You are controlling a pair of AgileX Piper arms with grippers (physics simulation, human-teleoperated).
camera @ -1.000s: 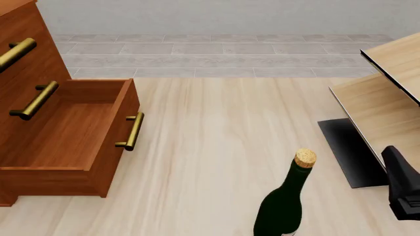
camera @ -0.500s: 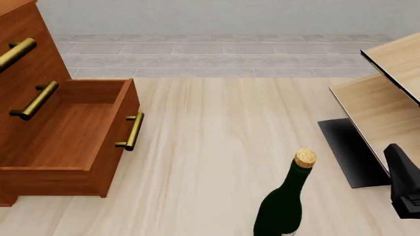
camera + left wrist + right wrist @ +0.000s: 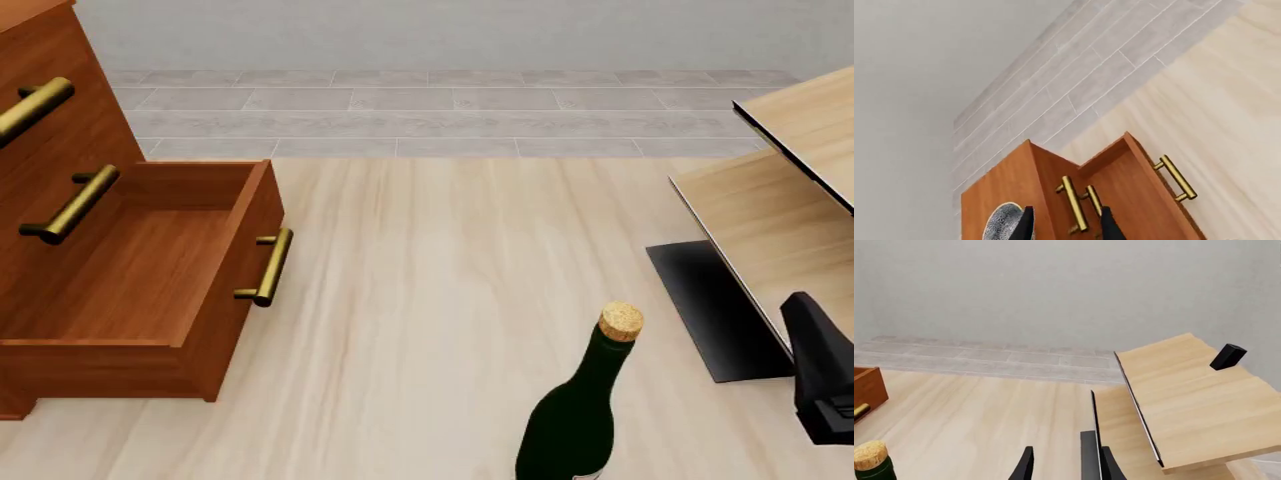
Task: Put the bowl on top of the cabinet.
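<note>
Counted: 1 bowl (image 3: pixel 1002 223), 1 cabinet (image 3: pixel 80 250), 1 bottle (image 3: pixel 577 405), 1 pale wooden unit (image 3: pixel 787 215), and 3 brass bar handles in the front view – 2 on the cabinet's closed fronts, 1 on the pulled-out drawer (image 3: pixel 147 275).

In the front view the cabinet fills 9 o'clock, its lowest drawer open and bare inside, the handle (image 3: pixel 271 267) on its face pointing toward the centre; the dark green bottle with its cork (image 3: pixel 619 321) stands upright at 5 o'clock, well apart from the drawer; the pale light-wood unit with black edges occupies 3 o'clock, with a black base plate (image 3: pixel 707 310) below it; a dark part of the right arm (image 3: pixel 821 375) shows at 4 o'clock beside that unit.

The bowl appears only in the left wrist view – it sits on the cabinet's flat top, near the front edge, round, white with a fine grey-blue speckle; only part of it shows at the picture's edge, just beside one finger.

The left gripper (image 3: pixel 1064 227) hangs above the cabinet's front edge with its jaws parted and nothing between them but the handles beneath; the right gripper (image 3: pixel 1064 465) likewise has its jaws apart and empty, looking over bare floor toward the pale unit, with a small black block (image 3: pixel 1227 356) on that unit's top panel.
</note>
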